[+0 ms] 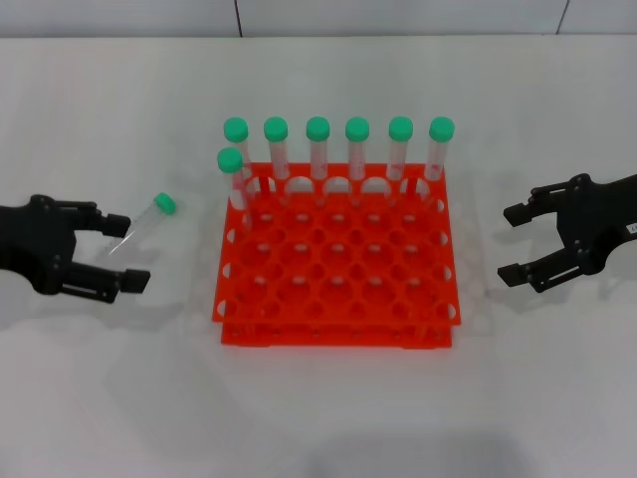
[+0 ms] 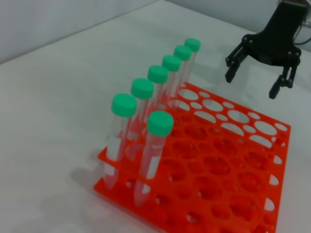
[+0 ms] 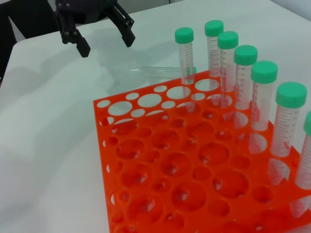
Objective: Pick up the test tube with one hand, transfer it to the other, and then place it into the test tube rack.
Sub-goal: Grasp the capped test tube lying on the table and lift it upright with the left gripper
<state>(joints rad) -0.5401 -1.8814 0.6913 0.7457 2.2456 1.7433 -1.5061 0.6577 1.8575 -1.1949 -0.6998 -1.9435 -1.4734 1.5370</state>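
No word, brand or number can be read. The right tool [image 1: 520, 241], near the bench's right edge, carries a small white label [image 1: 631, 228] with dark print too small to make out. The tubes [image 3: 285, 119] standing along the far edge of the rack [image 3: 160, 165] bear fine graduation marks and white patches, but no figures are legible on them.

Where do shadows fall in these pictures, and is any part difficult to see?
Head view: soft shadows lie on the table under the left gripper and beside the test tube rack. Right wrist view: the lying test tube nearly vanishes against the white table. Left wrist view: the right gripper looks slightly soft.
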